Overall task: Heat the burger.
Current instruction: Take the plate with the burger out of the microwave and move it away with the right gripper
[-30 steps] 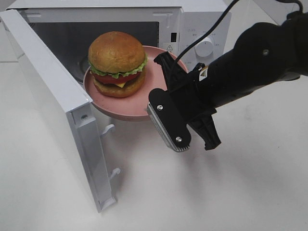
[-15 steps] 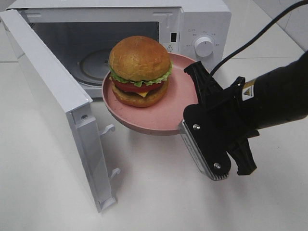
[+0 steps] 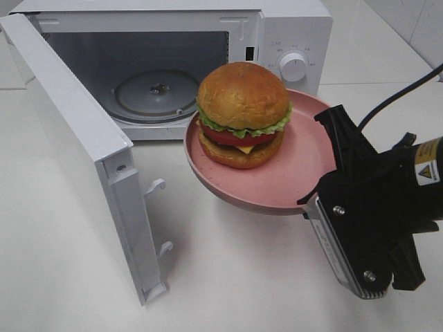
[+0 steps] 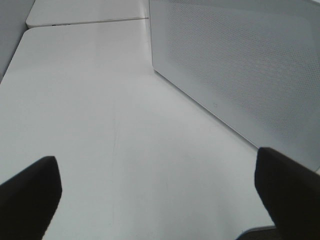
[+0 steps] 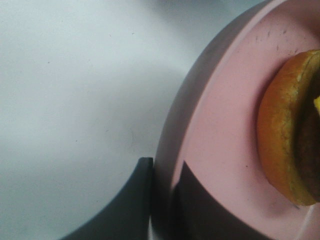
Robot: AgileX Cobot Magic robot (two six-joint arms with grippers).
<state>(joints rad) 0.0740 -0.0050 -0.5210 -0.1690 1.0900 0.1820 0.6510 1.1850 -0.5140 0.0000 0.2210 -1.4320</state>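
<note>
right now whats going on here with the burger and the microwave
The right gripper is clamped on the rim of a pink plate that carries the burger, holding it in the air just outside the microwave. The microwave door hangs wide open and the glass turntable inside is bare. The left gripper is open and holding nothing, hovering over the white table beside the door.

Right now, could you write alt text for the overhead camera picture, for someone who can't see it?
A black robot gripper holds the rim of a pink plate carrying a burger in front of an open white microwave. The door is swung wide, and the glass turntable inside is bare.
</note>
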